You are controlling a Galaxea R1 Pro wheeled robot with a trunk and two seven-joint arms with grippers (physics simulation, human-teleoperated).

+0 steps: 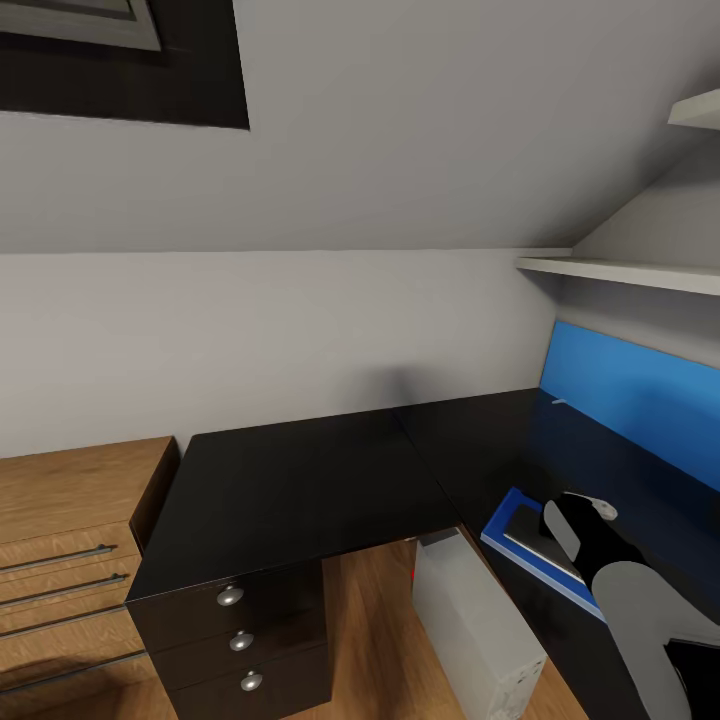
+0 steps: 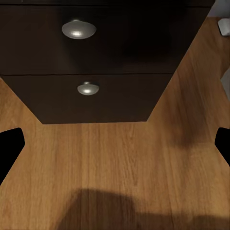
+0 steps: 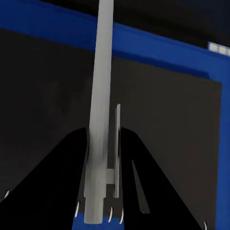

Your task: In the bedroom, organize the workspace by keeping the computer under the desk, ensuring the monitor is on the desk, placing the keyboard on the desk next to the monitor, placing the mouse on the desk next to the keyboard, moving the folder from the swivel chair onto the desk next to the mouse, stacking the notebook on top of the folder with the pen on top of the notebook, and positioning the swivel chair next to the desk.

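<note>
Currently the right gripper (image 3: 101, 191) clamps the pen (image 3: 101, 110) above the notebook (image 3: 57, 96) on the folder (image 1: 505, 525) at the worktop (image 1: 300, 490) edge; tilted release may roll it off.

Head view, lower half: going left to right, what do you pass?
Light-wood chest of drawers → desk's dark drawer unit → computer under the desk → blue folder with the notebook on it → right gripper holding the pen.
</note>
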